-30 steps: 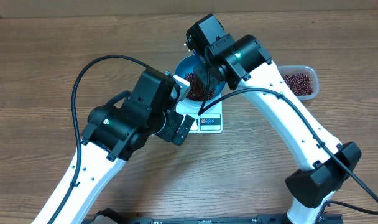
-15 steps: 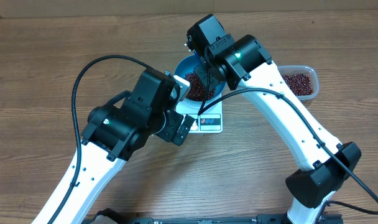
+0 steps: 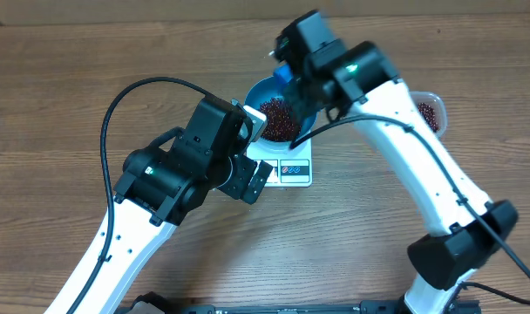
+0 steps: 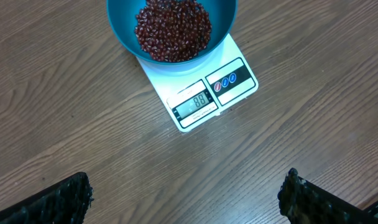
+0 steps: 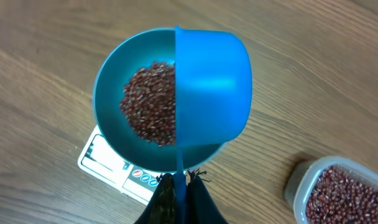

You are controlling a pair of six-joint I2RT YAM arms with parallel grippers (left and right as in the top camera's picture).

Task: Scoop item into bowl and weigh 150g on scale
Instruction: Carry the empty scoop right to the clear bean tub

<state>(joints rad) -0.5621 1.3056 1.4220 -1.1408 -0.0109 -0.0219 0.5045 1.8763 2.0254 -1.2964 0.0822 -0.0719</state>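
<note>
**Inventory: worktop (image 4: 64, 112), ref. point = scale (image 4: 207, 93)**

1. Scale: white, square, laid flat on wood worktop. Display strip and buttons are seen along one edge; digits are lit but not read w/ certainty.
2. Bowl (image 4: 223, 25): bright blue, round, deep. It is seated on the scale's platform, and the display edge is left uncovered.
3. Beans (image 4: 173, 31): dark red-brown, loose pile, held inside the bowl on the scale.
4. Scoop (image 5: 214, 87): small, blue, handled. It is held above the scale, over one half of the bowl, tipped on edge; its inside is hidden.
5. Tub (image 5: 295, 186): clear plastic, more beans inside. It is set on the worktop off to one side of the scale, apart from it.
6. Right end effector (image 5: 179, 186): clenched on the scoop's handle, above the scale.
7. Left end effector (image 4: 186, 196): released, fingers (image 4: 64, 199) spread wide w/ nothing between. It is hung over bare worktop on the scale's display side, clear of the scale.
</note>
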